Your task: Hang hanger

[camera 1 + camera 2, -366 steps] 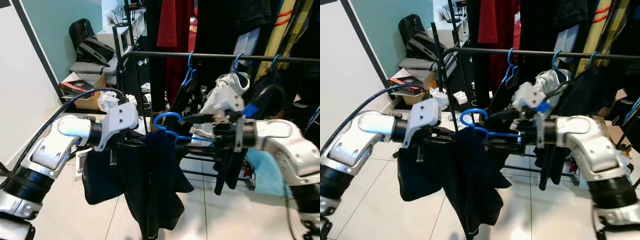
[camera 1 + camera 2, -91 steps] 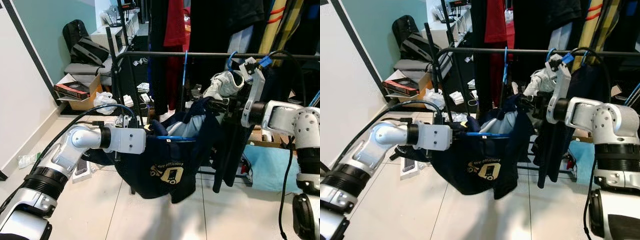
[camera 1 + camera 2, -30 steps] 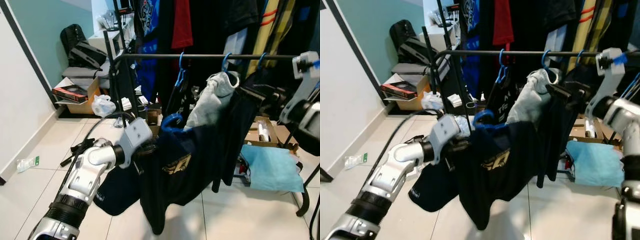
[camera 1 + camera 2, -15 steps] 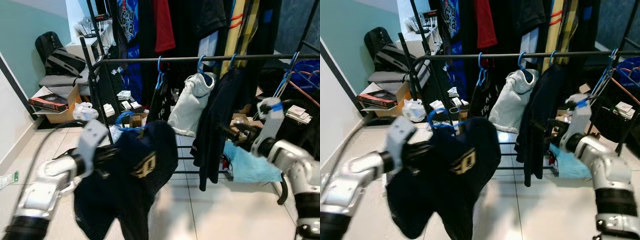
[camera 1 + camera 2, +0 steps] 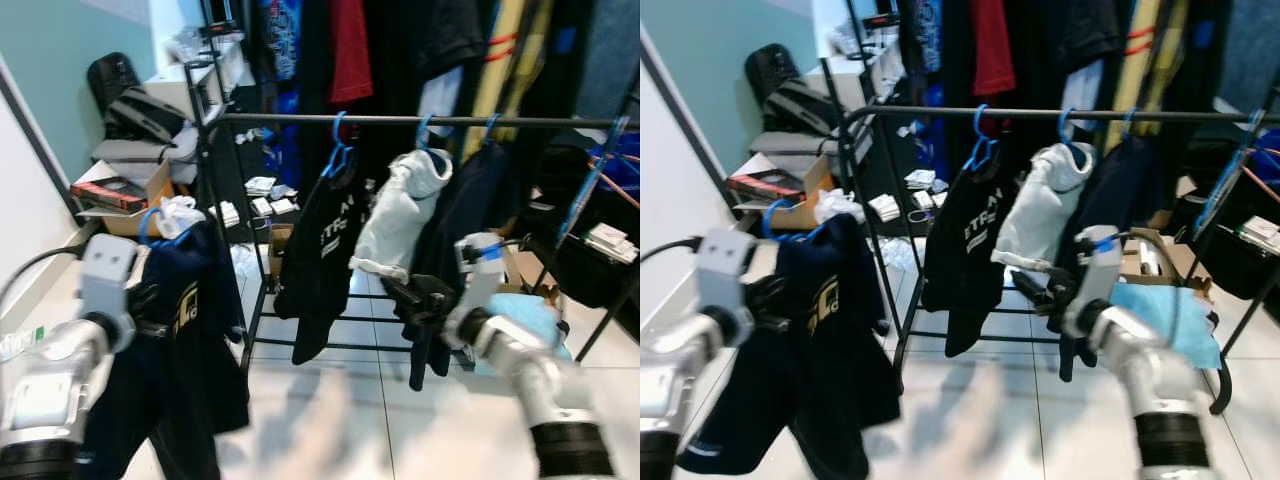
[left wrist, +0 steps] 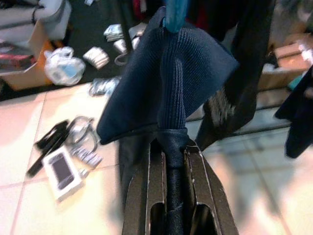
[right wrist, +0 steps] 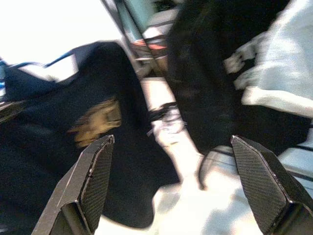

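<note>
Swung away from the rail (image 5: 420,119), the dark shirt on its blue hanger (image 5: 160,226) now hangs at nine o'clock.

Left wrist: the left claw (image 6: 173,159) is clenched on the garment's shoulder.

Right wrist: the right claw (image 7: 188,186) is released, empty.

Carrying step; next, hook the hanger over the rail.

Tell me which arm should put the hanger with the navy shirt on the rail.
Left. The left gripper is already shut on the navy shirt at its blue hanger, left of the rail. The right gripper is open and empty, low by the hung clothes.
</note>
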{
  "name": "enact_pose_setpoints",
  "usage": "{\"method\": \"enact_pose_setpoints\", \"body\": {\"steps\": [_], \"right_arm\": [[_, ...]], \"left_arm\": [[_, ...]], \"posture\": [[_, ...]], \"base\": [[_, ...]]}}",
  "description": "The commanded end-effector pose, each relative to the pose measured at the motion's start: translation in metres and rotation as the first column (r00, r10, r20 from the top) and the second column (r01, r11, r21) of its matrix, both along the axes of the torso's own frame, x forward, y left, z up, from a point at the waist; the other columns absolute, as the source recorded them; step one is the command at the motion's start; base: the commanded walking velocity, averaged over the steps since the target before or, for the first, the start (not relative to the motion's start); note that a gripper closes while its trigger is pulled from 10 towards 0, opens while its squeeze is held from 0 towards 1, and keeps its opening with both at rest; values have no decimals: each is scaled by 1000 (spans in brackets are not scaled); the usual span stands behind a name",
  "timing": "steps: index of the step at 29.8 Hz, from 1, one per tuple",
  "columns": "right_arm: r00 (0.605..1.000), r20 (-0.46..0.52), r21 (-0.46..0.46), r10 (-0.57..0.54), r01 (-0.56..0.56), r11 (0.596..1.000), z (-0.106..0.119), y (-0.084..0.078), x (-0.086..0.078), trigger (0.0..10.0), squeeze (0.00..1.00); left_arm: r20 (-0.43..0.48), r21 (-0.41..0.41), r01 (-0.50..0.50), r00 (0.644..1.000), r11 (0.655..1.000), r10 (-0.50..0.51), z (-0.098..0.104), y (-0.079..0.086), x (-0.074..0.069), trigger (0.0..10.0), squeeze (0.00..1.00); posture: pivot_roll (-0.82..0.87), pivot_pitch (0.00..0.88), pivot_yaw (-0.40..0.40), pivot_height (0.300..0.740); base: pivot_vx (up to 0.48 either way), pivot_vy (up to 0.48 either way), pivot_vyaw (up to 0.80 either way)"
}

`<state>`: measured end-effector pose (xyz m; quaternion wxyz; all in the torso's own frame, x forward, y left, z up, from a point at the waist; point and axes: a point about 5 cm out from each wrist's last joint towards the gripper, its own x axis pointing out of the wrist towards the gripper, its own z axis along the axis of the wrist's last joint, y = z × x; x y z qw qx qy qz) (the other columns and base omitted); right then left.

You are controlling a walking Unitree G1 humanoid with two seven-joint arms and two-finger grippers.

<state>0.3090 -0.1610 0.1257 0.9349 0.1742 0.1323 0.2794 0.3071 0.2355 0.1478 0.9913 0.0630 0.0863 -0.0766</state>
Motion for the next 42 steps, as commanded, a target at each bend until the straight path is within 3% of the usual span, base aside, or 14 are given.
{"method": "enact_pose_setpoints", "body": {"steps": [1,5,8,13,18,28,37,42], "right_arm": [[1000,20,5,1,-1,1000,4,1,-1,10000,0],[1000,16,24,-11,11,1000,5,0,0,10000,0],[999,7,47,-34,34,998,4,-3,1,10000,0],[999,8,49,-45,44,998,4,-2,1,10000,0],[999,7,51,-51,50,997,4,-1,1,10000,0],[999,2,46,-44,44,998,3,1,1,10000,0],[998,-3,75,-65,65,995,4,0,2,10000,0],[998,-12,83,-66,66,994,2,0,2,10000,0]], "left_arm": [[99,-12,58,993,998,-57,19,-16,12,10000,0],[118,-16,89,989,996,-87,22,-24,15,10000,0],[132,-2,148,980,989,-147,27,-40,24,10000,0],[143,35,123,982,992,-127,34,-47,37,10000,0],[151,39,132,979,991,-136,35,-50,39,10000,0],[172,20,315,934,949,-314,34,-97,36,10000,0],[176,-10,347,924,938,-340,32,-118,38,10000,0],[223,-44,292,935,955,-276,39,-122,43,10000,0]], "posture": [[-95,0,25,740],[-106,0,31,740],[-116,0,37,740],[-122,0,39,740],[-124,0,39,740],[-125,0,40,740],[-127,0,44,740],[-129,0,45,740]], "base": [[412,0,0],[412,0,0],[428,0,0],[431,0,0],[421,0,0],[420,0,-564],[399,0,0],[311,0,0]]}}
